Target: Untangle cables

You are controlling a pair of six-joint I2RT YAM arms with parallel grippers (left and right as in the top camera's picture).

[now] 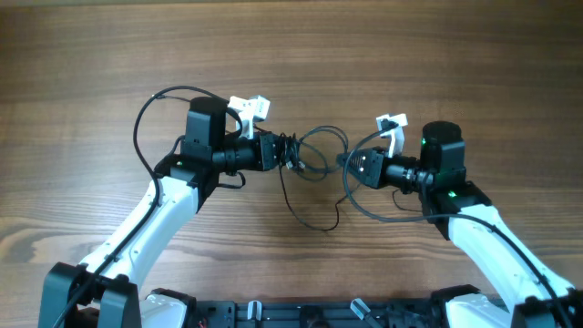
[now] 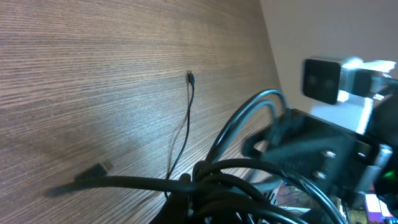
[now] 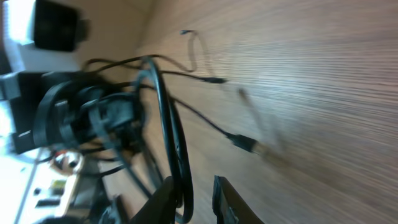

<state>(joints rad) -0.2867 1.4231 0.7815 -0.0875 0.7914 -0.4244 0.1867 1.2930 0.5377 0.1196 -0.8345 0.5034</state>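
The cables [image 1: 314, 153] are thin black wires, looped and bunched between my two grippers above the wooden table. My left gripper [image 1: 284, 150] is shut on the knotted end of the bunch [image 2: 249, 186]. From there one strand runs out to a small plug [image 2: 190, 77] and another to a plug [image 2: 99, 168] on the wood. My right gripper [image 1: 351, 164] faces it from the right. In the right wrist view a cable loop [image 3: 169, 124] passes between the right gripper [image 3: 193, 186] fingers. It lies against the left finger [image 3: 163, 194], with a gap to the right finger [image 3: 227, 198].
A loose strand [image 1: 314, 223] droops from the bunch onto the table toward the front. A plug [image 3: 245, 143] lies on the wood. Thicker black arm cables [image 1: 364, 205] arc over the left arm [image 1: 146, 118] and beside the right arm.
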